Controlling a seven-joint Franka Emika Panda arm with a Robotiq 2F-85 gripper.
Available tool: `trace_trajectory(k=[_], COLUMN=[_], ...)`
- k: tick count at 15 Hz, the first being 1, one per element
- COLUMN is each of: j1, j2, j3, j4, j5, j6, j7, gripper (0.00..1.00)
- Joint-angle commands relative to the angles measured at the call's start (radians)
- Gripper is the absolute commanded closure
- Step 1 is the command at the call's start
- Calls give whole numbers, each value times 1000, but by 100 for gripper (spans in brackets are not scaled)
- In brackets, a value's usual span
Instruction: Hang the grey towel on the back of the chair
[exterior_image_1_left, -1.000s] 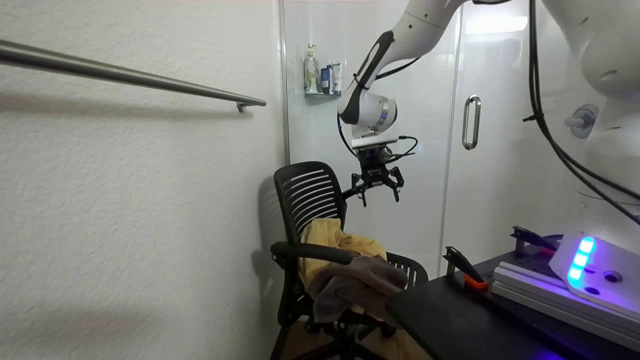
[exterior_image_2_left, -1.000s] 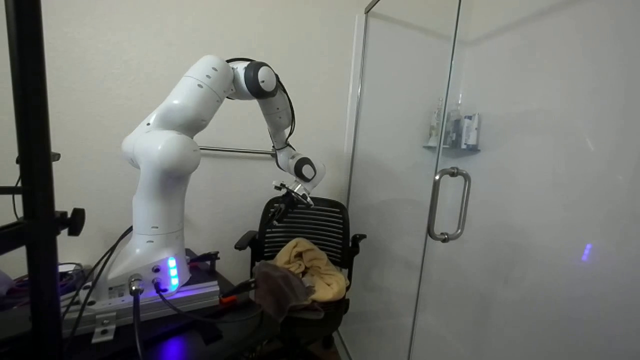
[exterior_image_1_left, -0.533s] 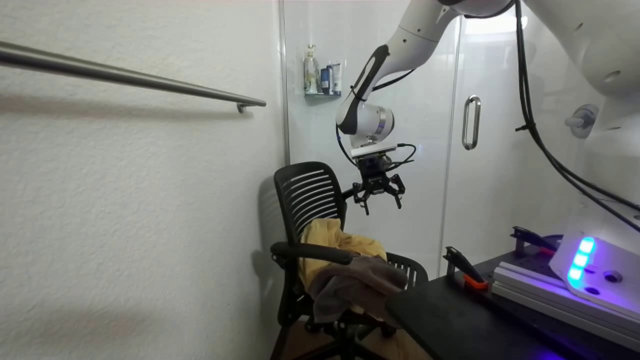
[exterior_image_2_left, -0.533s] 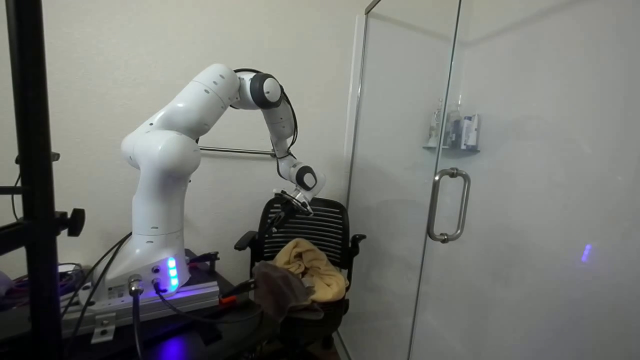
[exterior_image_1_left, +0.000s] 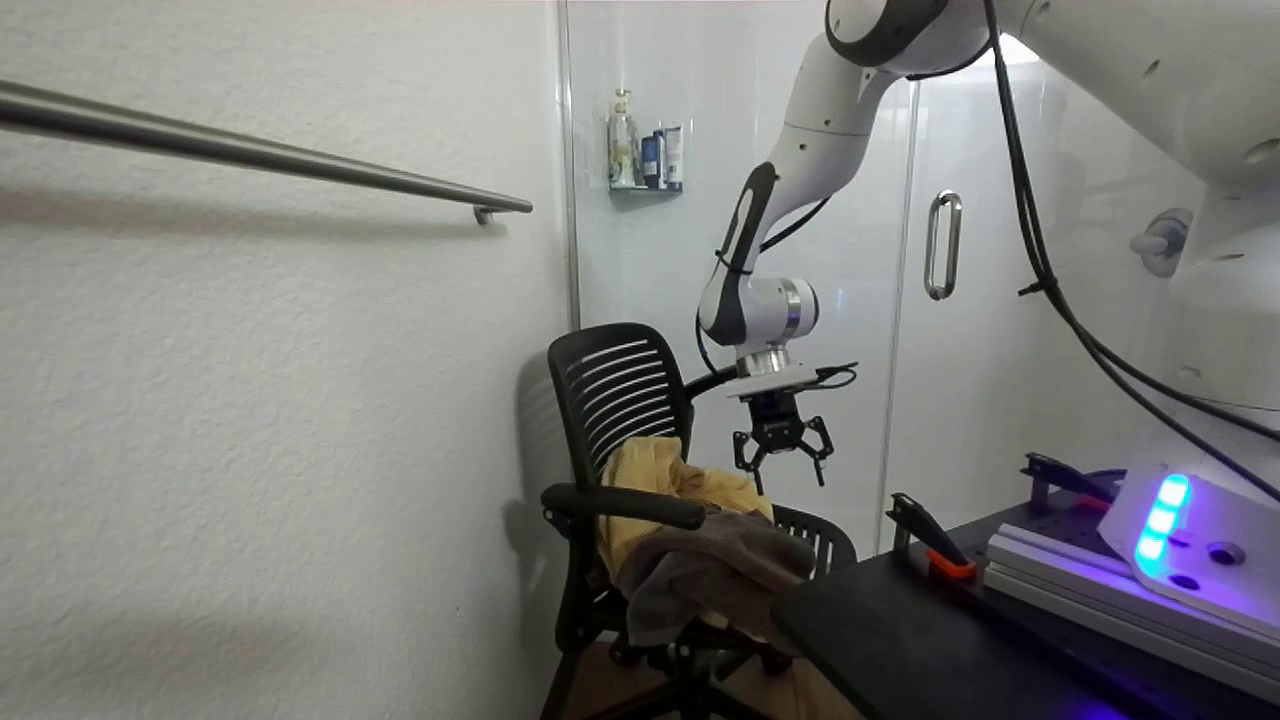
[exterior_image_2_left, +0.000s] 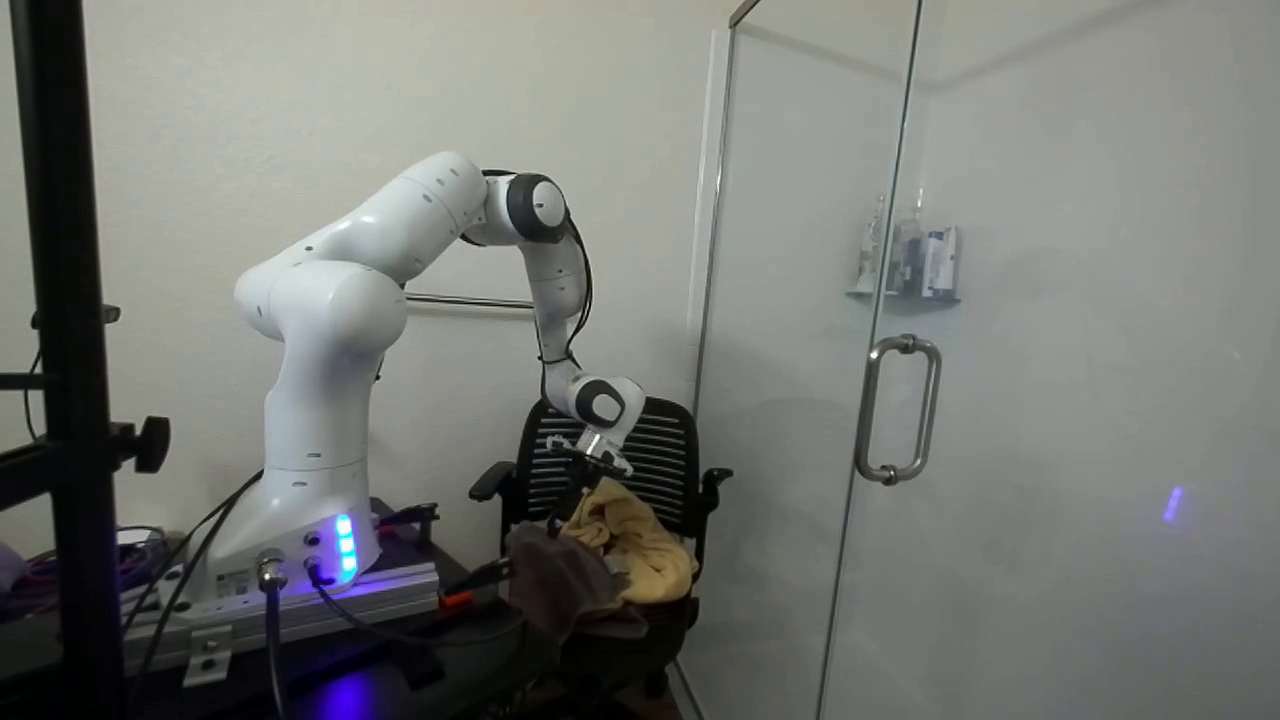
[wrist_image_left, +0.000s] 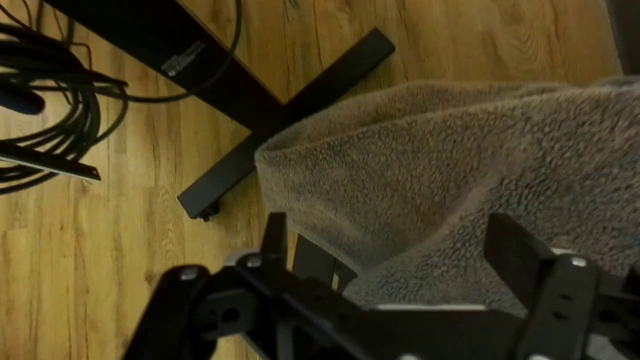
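The grey towel (exterior_image_1_left: 722, 562) lies bunched on the front of the chair seat and hangs over its edge. It also shows in an exterior view (exterior_image_2_left: 560, 585) and fills much of the wrist view (wrist_image_left: 425, 185). The black chair (exterior_image_1_left: 622, 395) has a slatted backrest, which stands upright behind the towels with nothing draped over its top. My gripper (exterior_image_1_left: 790, 484) is open and empty, pointing down above the grey towel. In the wrist view its fingers (wrist_image_left: 387, 225) are wide apart, with towel behind the gap. Whether the fingertips touch the towel cannot be told.
A yellow towel (exterior_image_1_left: 650, 475) lies on the seat against the backrest, beside the grey one. A chair armrest (exterior_image_1_left: 625, 505) stands near. The black table (exterior_image_1_left: 900, 625) with clamps (exterior_image_1_left: 930, 540) borders the chair. A glass shower door (exterior_image_2_left: 780, 400) and wall rail (exterior_image_1_left: 300, 160) are around.
The arm has lowered, bringing the open gripper down from in front of the backrest to just above the towels. In an exterior view it also moved slightly right. The towels and chair have not moved.
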Motion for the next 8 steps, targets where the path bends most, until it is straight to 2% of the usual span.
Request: trace_trajectory(k=[1, 2, 3, 4, 7, 8], j1=[6, -31, -92, -31, -46, -50], j2=[-36, -50, -59, -2, 1, 45], j3=[-33, -7, 33, -3, 2, -8], j4=[-154, -203, -230, -134, -143, -86], j5=[112, 153, 141, 89, 82, 81], j6=[277, 362, 370, 308, 320, 318], j7=[-53, -76, -97, -29, -32, -15], gripper=[0, 0, 0, 0, 0, 0])
